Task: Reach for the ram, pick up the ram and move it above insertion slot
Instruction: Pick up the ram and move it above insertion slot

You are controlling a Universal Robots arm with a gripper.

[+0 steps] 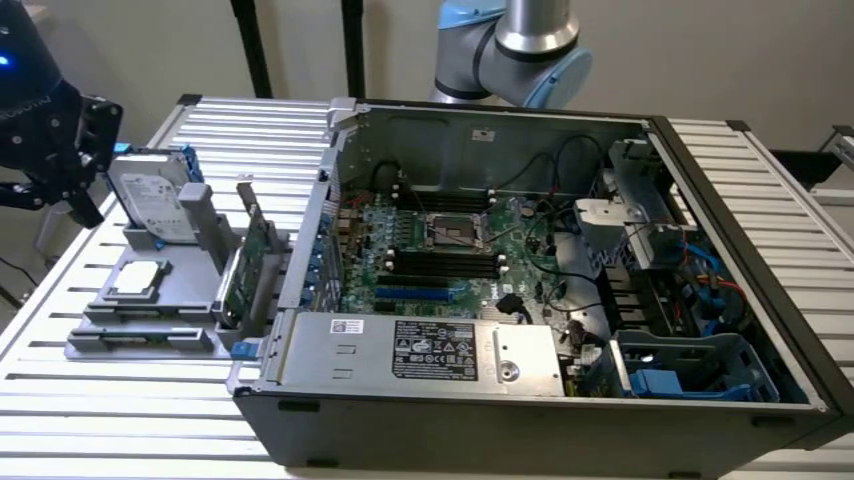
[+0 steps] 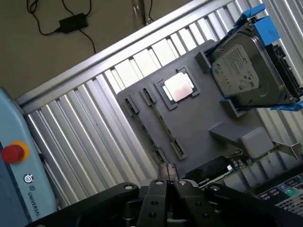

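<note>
My black gripper point(image 1: 70, 190) hangs at the exterior view's far left, above and beside the grey parts holder point(image 1: 180, 300). In the wrist view its fingertips point(image 2: 161, 171) are pressed together with nothing between them, well above the holder's plate point(image 2: 208, 118). Two long narrow slots cross that plate; the one nearer the chip point(image 2: 163, 124) holds a thin dark strip seen edge-on, which may be the ram, though I cannot tell. The black memory slots point(image 1: 447, 262) lie on the motherboard inside the open case point(image 1: 787, 330).
On the holder stand a hard drive point(image 2: 248, 71) in blue rails, a square processor chip point(image 2: 179, 88) and a taller green card with a metal bracket point(image 1: 248, 268). The arm's base point(image 1: 514, 45) rises behind the case. A slatted metal table point(image 1: 120, 420) carries everything.
</note>
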